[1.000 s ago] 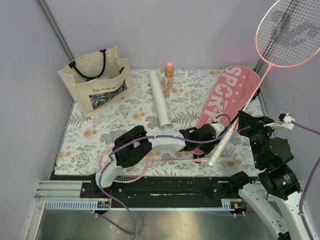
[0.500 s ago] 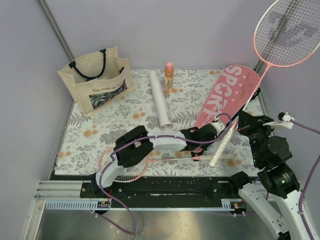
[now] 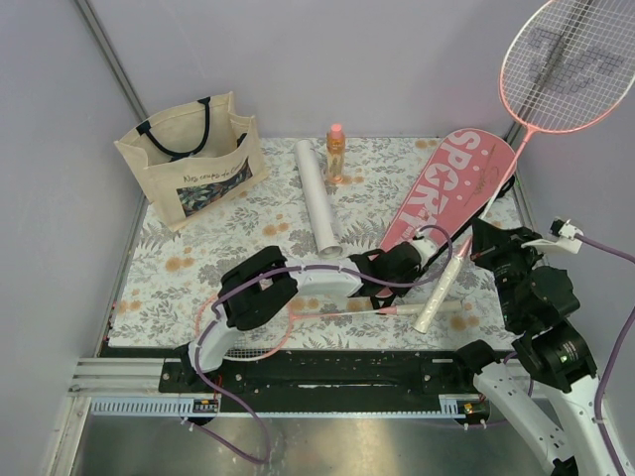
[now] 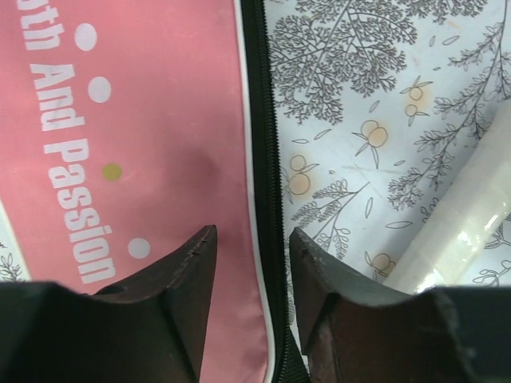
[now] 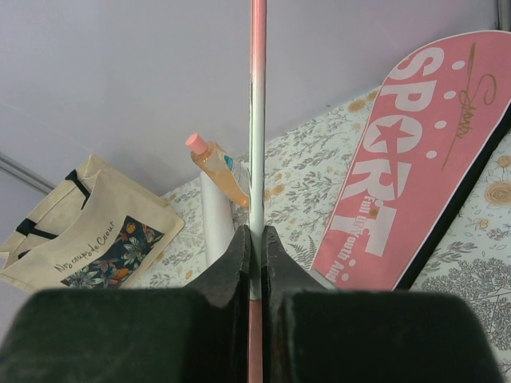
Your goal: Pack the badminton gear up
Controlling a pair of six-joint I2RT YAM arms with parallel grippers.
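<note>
My right gripper (image 5: pixel 255 239) is shut on the thin shaft of a pink-framed racket (image 3: pixel 568 64). The racket's head stands high at the back right and its white handle (image 3: pixel 442 293) slants down toward the table. The pink "SPORT" cover (image 3: pixel 446 188) lies flat at the right. My left gripper (image 4: pixel 251 255) is open over the cover's (image 4: pixel 144 144) lower end, its jaws either side of the black zip edge (image 4: pixel 259 144). A second racket (image 3: pixel 223 332) lies along the front edge under the left arm. The long white tube (image 3: pixel 317 193) lies at the back middle.
A beige tote bag (image 3: pixel 193 159) with black straps stands at the back left. An orange bottle (image 3: pixel 336 154) with a pink cap stands beside the tube's far end. The flowered mat (image 3: pixel 198 253) covers the table, with walls close on both sides.
My left arm has shifted slightly leftward along the cover's lower end. The raised racket has tilted a touch, still in the right gripper's grip.
</note>
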